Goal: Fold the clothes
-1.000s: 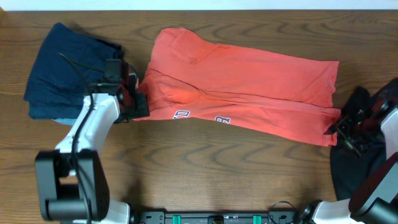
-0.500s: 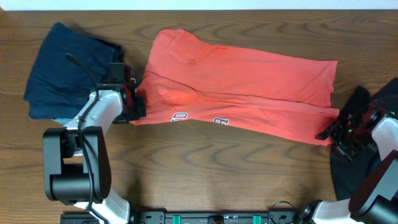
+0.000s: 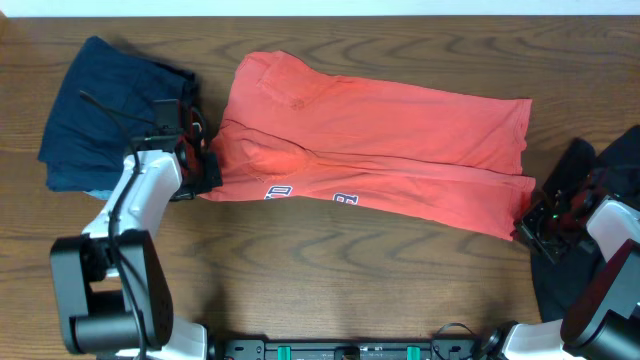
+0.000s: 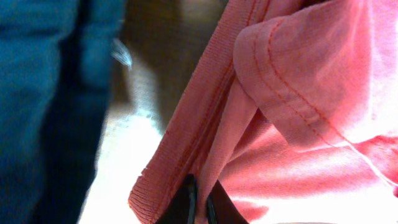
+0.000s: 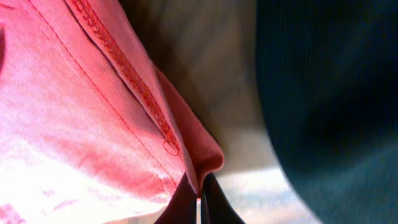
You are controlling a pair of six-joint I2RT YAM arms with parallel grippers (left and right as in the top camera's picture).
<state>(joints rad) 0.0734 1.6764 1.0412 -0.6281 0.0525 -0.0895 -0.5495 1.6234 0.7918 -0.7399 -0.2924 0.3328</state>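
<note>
The coral-red T-shirt (image 3: 380,150) lies folded lengthways across the middle of the table, white-and-navy lettering along its near edge. My left gripper (image 3: 205,172) is shut on the shirt's left end, pinching the cloth (image 4: 205,155) beside the ribbed collar between its dark fingertips (image 4: 180,208). At the shirt's near right corner my right gripper (image 3: 528,220) is shut on the hem fold (image 5: 199,158). A navy garment (image 3: 105,110) lies at the far left. A black garment (image 3: 600,200) lies at the right edge, partly under my right arm.
The brown wooden table (image 3: 350,290) shows along the near side. The arm bases stand at the table's near edge. In the wrist views the navy cloth (image 4: 43,93) and the dark cloth (image 5: 329,93) lie close beside the pinched ends.
Both grippers have shut on the shirt's ends. The shirt has shifted a little to the left and its right end has drawn in.
</note>
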